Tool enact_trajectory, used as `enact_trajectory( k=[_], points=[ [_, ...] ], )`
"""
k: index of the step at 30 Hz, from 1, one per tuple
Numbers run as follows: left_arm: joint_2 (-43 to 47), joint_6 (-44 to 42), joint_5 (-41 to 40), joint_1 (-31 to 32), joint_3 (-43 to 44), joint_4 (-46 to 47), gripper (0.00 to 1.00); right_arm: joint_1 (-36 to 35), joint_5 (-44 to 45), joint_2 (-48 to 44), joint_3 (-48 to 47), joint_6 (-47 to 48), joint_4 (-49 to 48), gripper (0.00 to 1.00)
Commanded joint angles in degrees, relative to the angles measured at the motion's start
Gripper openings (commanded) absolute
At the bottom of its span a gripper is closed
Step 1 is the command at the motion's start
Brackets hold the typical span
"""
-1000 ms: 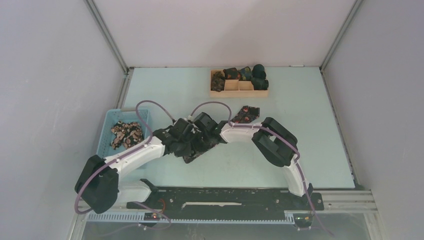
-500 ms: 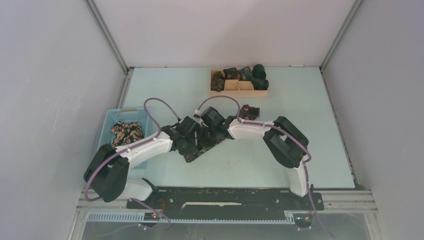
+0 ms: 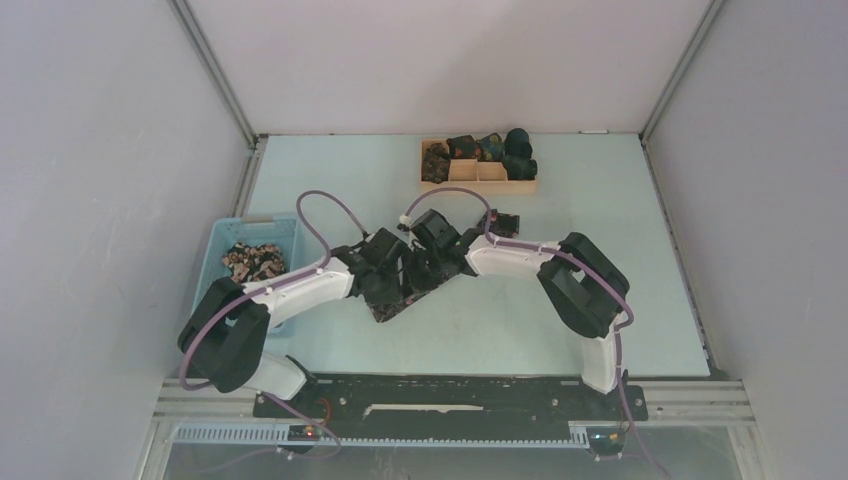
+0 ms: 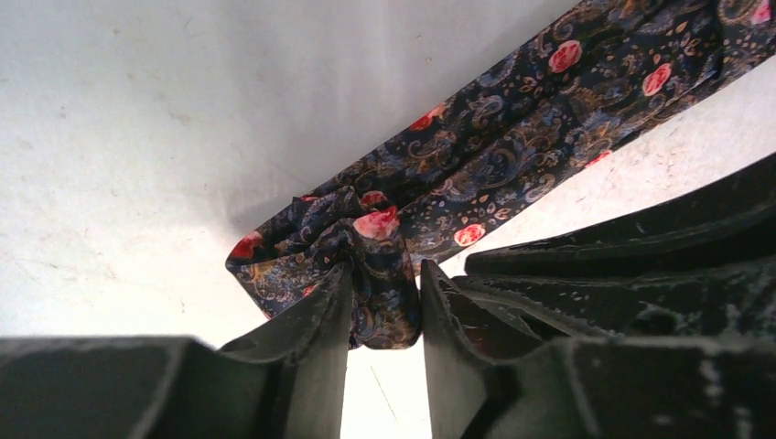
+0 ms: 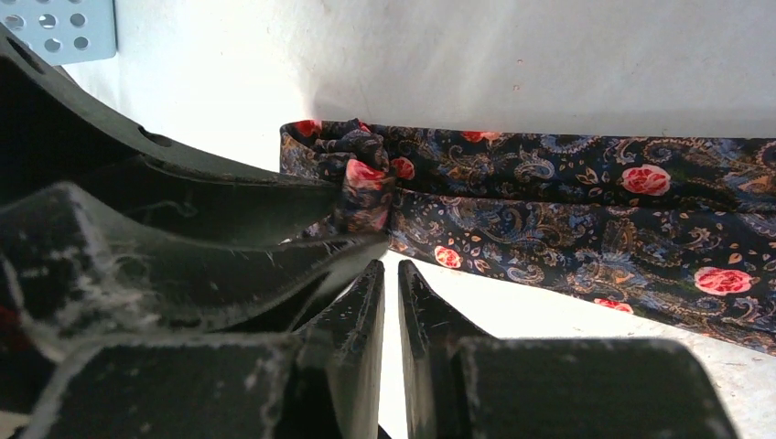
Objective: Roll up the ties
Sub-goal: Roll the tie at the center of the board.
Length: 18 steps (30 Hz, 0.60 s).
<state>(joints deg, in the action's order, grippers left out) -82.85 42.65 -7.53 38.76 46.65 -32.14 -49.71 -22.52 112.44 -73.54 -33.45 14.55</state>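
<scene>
One of the ties [image 3: 390, 311], dark with red roses, lies slantwise at mid-table under both wrists; its far end [image 3: 501, 222] shows beyond the right arm. In the left wrist view the tie [image 4: 522, 146] has a bunched, folded end sitting between my left gripper's [image 4: 384, 274] parted fingers. The right wrist view shows the same tie [image 5: 567, 183] stretched across. My right gripper [image 5: 389, 265] is closed to a thin slit just below that fold, with nothing in it. From above, both grippers [image 3: 405, 288] meet over the tie's near end.
A light-blue basket [image 3: 222, 240] at the left holds more patterned ties [image 3: 250, 262]. A wooden divided tray [image 3: 478, 186] at the back holds several rolled ties [image 3: 505, 150]. Grey walls close in left, right and behind.
Both arms have shifted a little to the right and toward the back. The left jaws, shut before, have parted around the bunched fold.
</scene>
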Motion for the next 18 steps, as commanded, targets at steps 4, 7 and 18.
enact_trajectory(
  k=[4, 7, 18],
  points=[
    [0.78, 0.41, -0.12, 0.85, 0.91, 1.94, 0.45, 0.78, 0.29, -4.12, 0.17, 1.12, -0.06, 0.14],
    [2.17, 0.17, 0.42, 0.89, 0.36, 2.77, 0.47, 1.17, 0.20, -4.74, 0.16, 0.85, -0.44, 0.14],
    [9.04, -1.18, 0.57, 0.89, -2.71, 5.36, 0.59, 1.87, -0.95, -6.79, 0.16, -0.80, -2.07, 0.15]
  ],
)
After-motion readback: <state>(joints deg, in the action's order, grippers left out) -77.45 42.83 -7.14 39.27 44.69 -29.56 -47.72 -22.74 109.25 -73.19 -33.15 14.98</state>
